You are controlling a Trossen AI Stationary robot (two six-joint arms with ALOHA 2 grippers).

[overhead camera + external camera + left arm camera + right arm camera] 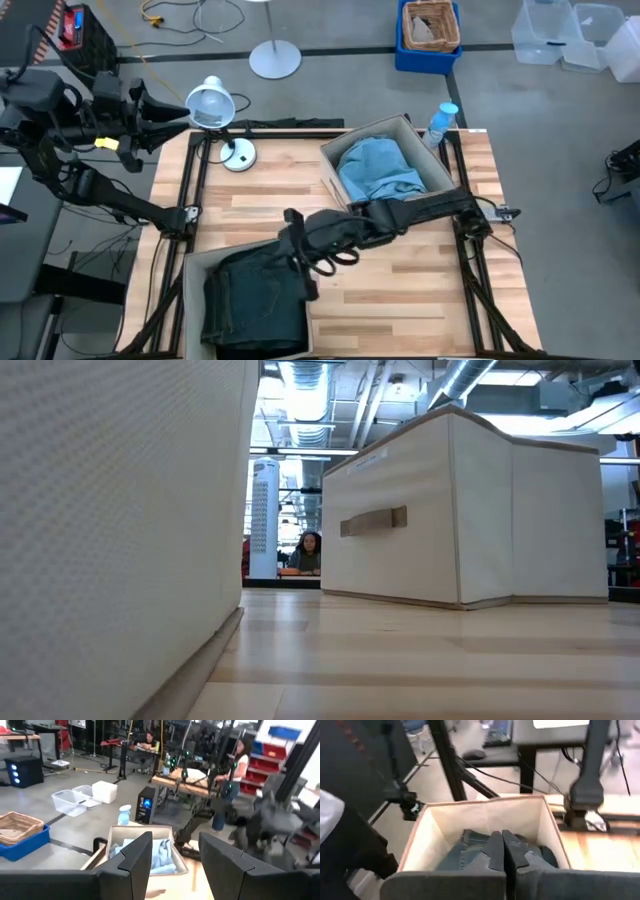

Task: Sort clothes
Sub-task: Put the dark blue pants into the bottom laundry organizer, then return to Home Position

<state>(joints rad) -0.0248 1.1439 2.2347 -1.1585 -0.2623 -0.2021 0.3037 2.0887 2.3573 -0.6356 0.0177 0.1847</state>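
I have the right pincer out over the middle of the light wooden slatted table, just at the edge of the beige fabric box at the table's near left corner. In the right wrist view its fingers are clenched together with nothing between them. The dark blue-green jeans lie heaped inside that box, directly below the pincer's tip. The second beige fabric box sits at the far right of the table, and the light blue denim piece lies crumpled inside it. My left pincer waits off the table's far left corner, beside a white desk lamp, with its fingers released and apart.
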